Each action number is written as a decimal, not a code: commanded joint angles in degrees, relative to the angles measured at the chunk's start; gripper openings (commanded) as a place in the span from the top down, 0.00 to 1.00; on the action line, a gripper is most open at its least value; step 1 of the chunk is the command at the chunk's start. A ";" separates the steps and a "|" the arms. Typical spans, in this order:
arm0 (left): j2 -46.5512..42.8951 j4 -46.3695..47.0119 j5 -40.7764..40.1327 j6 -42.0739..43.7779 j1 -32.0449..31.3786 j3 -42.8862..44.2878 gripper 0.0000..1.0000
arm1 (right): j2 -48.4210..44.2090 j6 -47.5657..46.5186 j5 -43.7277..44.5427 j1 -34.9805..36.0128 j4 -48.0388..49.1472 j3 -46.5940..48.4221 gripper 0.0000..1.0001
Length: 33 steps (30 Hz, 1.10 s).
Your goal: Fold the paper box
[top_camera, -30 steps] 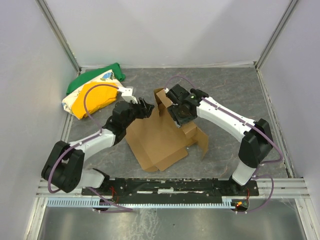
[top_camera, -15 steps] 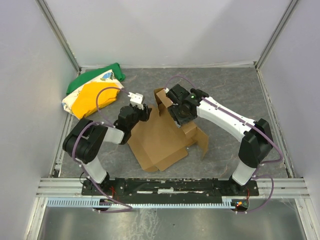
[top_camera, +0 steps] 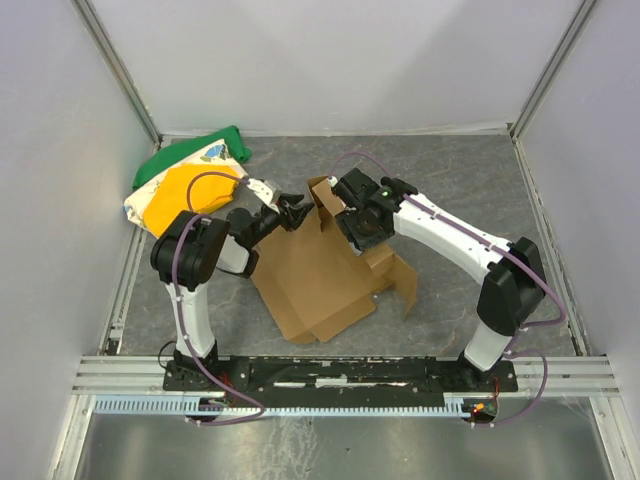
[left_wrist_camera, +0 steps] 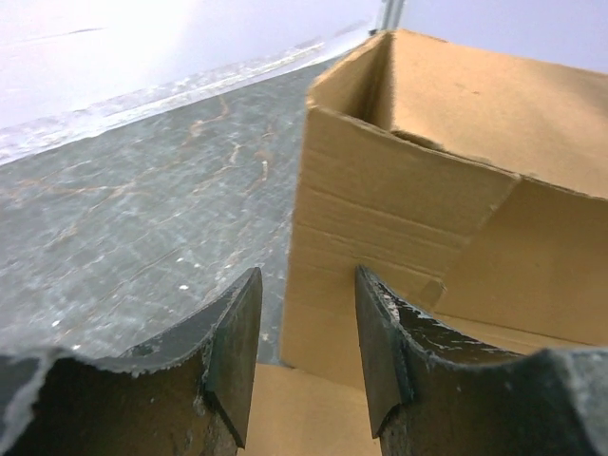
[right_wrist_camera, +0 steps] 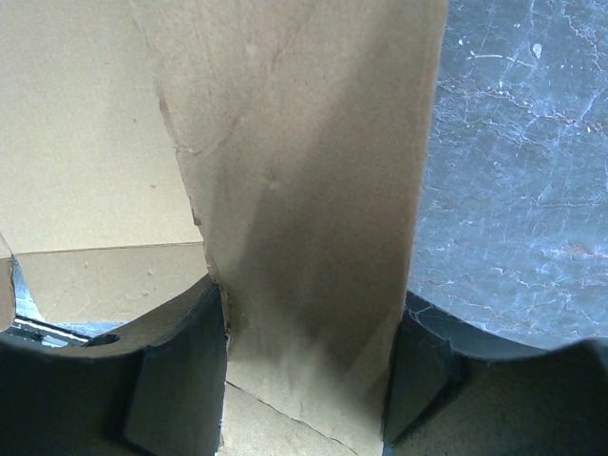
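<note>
I can't read a word anywhere: the paper box (top_camera: 315, 275) is plain brown cardboard, and the cloth bundle (top_camera: 190, 195) carries only a small, blurred print.

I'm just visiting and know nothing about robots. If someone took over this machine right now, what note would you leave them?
Right gripper: shut on a raised flap of the paper box.
Left gripper: open, empty, pointed at the box's upright wall.
Box: brown cardboard, mostly flat on the table between the arms.
Done: a few flaps stand up.
Left: forming the walls and closing it.
</note>
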 commanded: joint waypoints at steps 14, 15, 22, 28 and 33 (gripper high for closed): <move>4.03 11.27 15.63 -4.00 -0.59 6.58 0.53 | 0.56 -1.20 -5.79 0.37 -4.43 0.49 0.65; 3.91 11.26 15.60 -3.62 -0.63 6.30 0.53 | 0.42 -1.21 -5.59 0.29 -4.48 0.55 0.65; 4.39 11.69 17.33 -3.32 -0.63 6.79 0.53 | -2.43 -0.86 -7.60 -1.79 -4.27 0.52 0.64; 4.79 11.91 18.02 -3.21 -0.71 6.62 0.52 | -4.72 -1.35 -14.69 -5.12 -3.90 0.62 0.61; 4.82 12.91 19.24 -3.73 -1.56 7.56 0.52 | -4.22 -2.01 -17.61 -5.12 -4.66 1.38 0.57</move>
